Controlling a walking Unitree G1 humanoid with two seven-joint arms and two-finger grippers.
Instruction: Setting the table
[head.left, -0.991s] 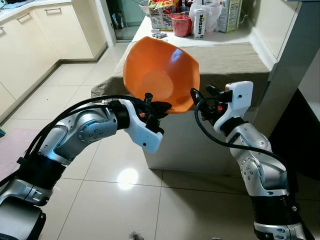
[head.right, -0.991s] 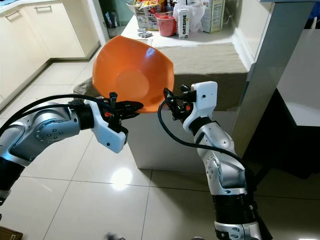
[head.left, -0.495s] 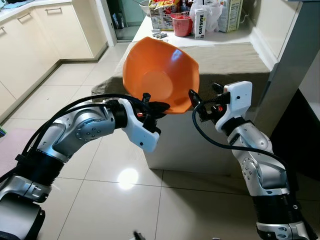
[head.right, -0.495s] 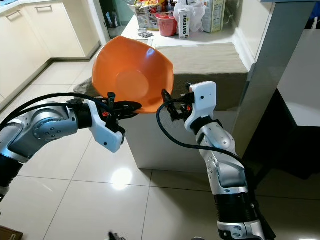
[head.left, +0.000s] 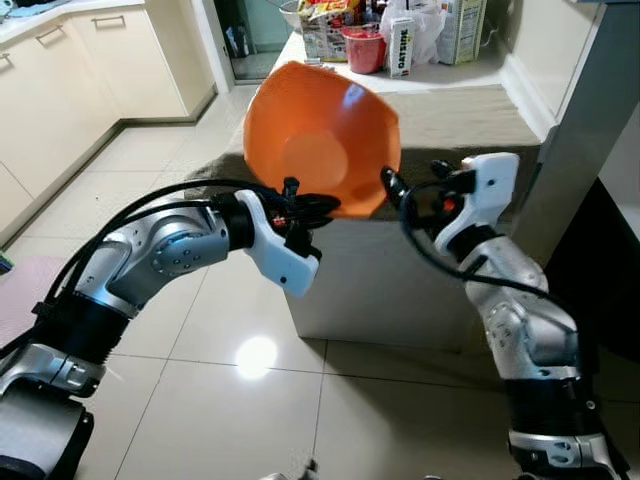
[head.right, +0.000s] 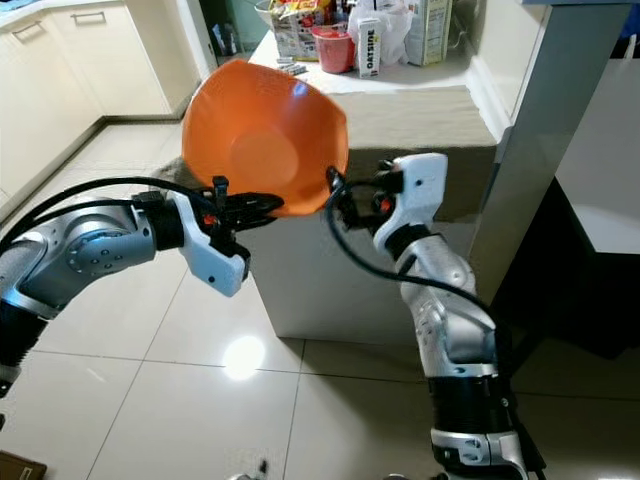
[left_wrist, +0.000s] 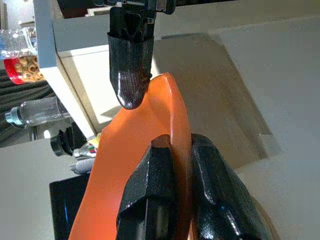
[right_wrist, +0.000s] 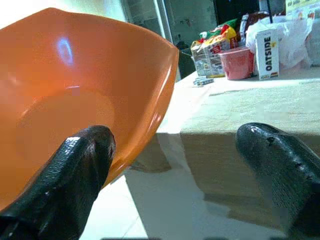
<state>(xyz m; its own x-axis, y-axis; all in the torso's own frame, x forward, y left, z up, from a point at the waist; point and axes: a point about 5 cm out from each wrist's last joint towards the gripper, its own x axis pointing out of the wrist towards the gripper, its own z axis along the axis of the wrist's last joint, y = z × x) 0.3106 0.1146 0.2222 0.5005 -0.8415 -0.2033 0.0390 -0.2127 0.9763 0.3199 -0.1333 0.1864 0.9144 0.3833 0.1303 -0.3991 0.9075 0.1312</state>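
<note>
The left gripper (head.left: 318, 206) is pinching the lower rim of an orange bowl (head.left: 318, 140), one black finger on the inside of the wall and one on the outside, pressed tight against it as the left wrist view shows (left_wrist: 172, 200). The bowl is held up in the air, tipped so that its open mouth faces back toward the robot; its inside is bare, with nothing in it.

The right gripper (head.left: 392, 190) sits just beside the bowl's rim on the side opposite the left gripper, its fingers spread wide. In the right wrist view one finger (right_wrist: 75, 165) lies against or just in front of the bowl's edge and the other finger (right_wrist: 280, 160) stands well apart from it; whether the near finger touches the rim cannot be told.

Beyond both grippers lies the surface (head.left: 470, 110), covered by a grey-brown cloth (head.left: 450, 125), with the bowl held above its near edge. Farther past the grippers, at the far end of the surface, stand a red tub (head.left: 363, 48), an Oatside carton (head.left: 402, 45), a white plastic bag (head.left: 432, 30), a printed box (head.left: 325, 30) and another carton (head.left: 462, 28). What the tub holds is too small to tell.
</note>
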